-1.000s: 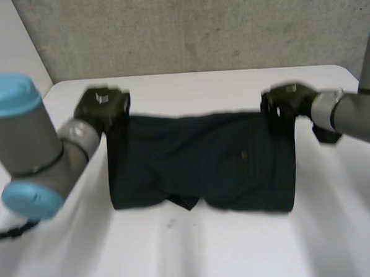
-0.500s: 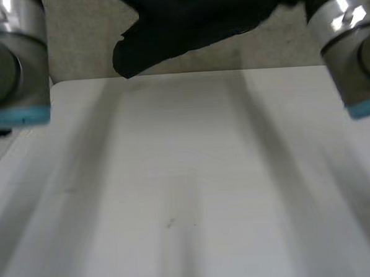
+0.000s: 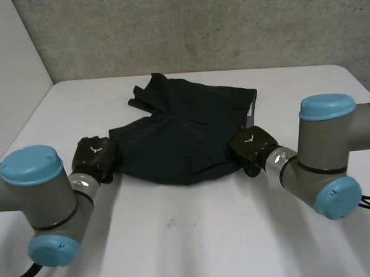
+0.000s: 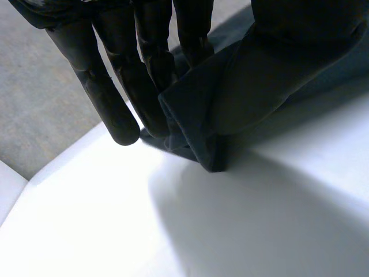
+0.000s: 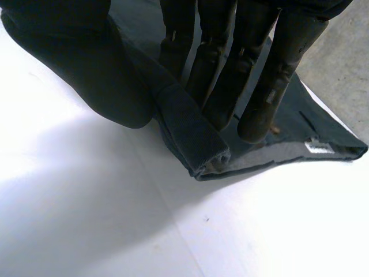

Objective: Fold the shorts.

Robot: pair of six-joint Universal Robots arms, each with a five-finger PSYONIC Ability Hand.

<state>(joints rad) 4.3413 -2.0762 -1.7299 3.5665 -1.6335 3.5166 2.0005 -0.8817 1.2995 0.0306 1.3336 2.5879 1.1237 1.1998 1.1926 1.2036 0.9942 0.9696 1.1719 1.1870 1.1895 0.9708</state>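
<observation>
The dark navy cloth shorts (image 3: 179, 139) lie rumpled on the white desk (image 3: 196, 237), past its middle toward 12 o'clock. The left hand (image 3: 94, 157) pinches their corner at 8 o'clock between straight fingers (image 4: 118, 86) and thumb. The right hand (image 3: 252, 145) clamps the banded corner at 4 o'clock the same way.

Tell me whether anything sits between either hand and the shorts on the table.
Nothing visible does. The left hand pinches the shorts at their near left corner, and the right hand pinches the near right corner the same way. Both corners lie low at the white table, with no other thing beside them.
</observation>
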